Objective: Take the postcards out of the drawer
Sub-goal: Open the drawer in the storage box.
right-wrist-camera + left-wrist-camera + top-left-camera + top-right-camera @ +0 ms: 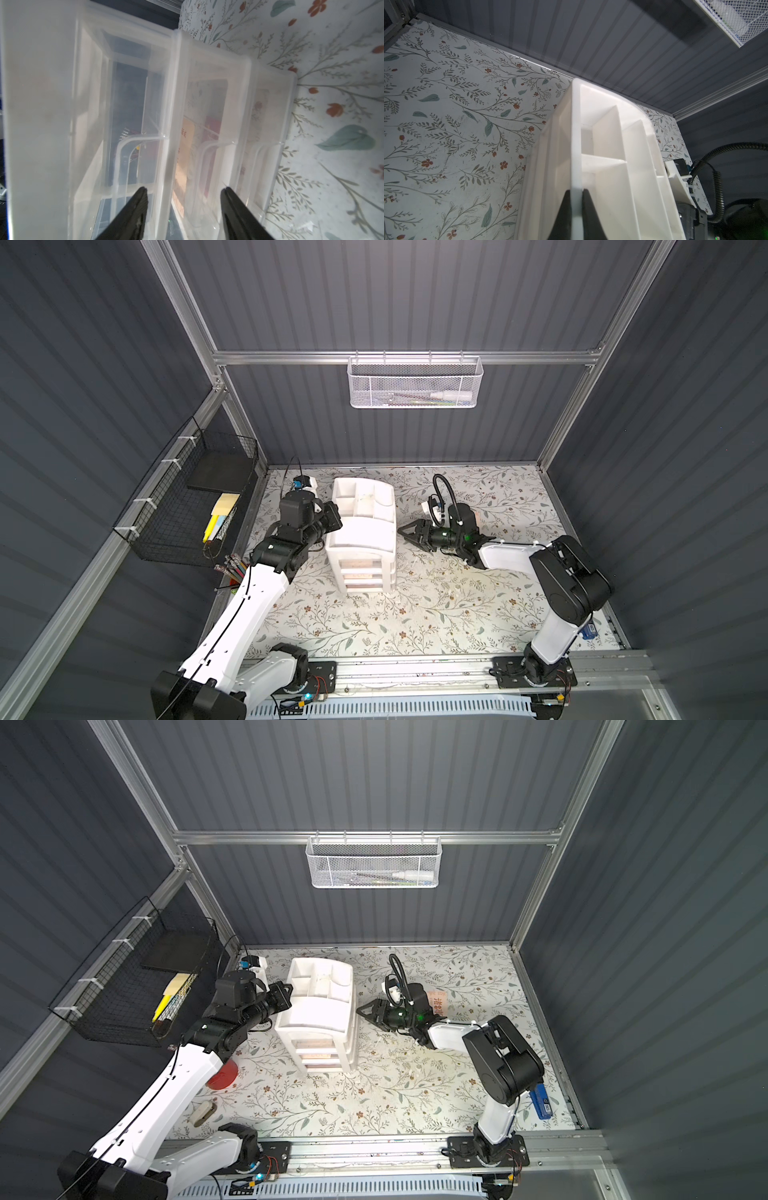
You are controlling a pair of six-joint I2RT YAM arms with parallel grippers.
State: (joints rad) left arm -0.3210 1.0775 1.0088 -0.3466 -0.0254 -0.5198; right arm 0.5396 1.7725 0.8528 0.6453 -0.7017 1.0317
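Seen through the middle translucent plastic drawer [216,70] in the right wrist view: a pale peach rectangular postcard with dark print [185,158] and, just beside it, a red rectangular postcard [212,135]; both flat inside, long sides in line with each other and with the drawer's walls; cannot tell which end faces the drawer front. Out on the table in a top view: another peach postcard with dark red print [437,1001]; flat, long axis roughly from back wall toward front rail, near end hidden under the right arm.

Underneath everything, a white floral-patterned tabletop [415,614] with green leaves and rust flowers; around it, dark grey ribbed walls on an aluminium frame.

Toward the back left of the table, a white plastic desk organiser [361,539]; divided open tray on top, three stacked drawers below. Hung on the back rail, a white mesh basket [374,385] holding a white tube and some pens; on the left wall, a black wire basket [174,514] with yellow sticky notes [224,502] and a black slab; beside the left arm, a cup of coloured pencils [232,566].

Left claw [576,192] pinched tight on the rim wall of the organiser's top tray, one finger each side. Right claw [184,190] spread wide, gripping nothing; tips just beside the organiser's right side, level with the drawers.
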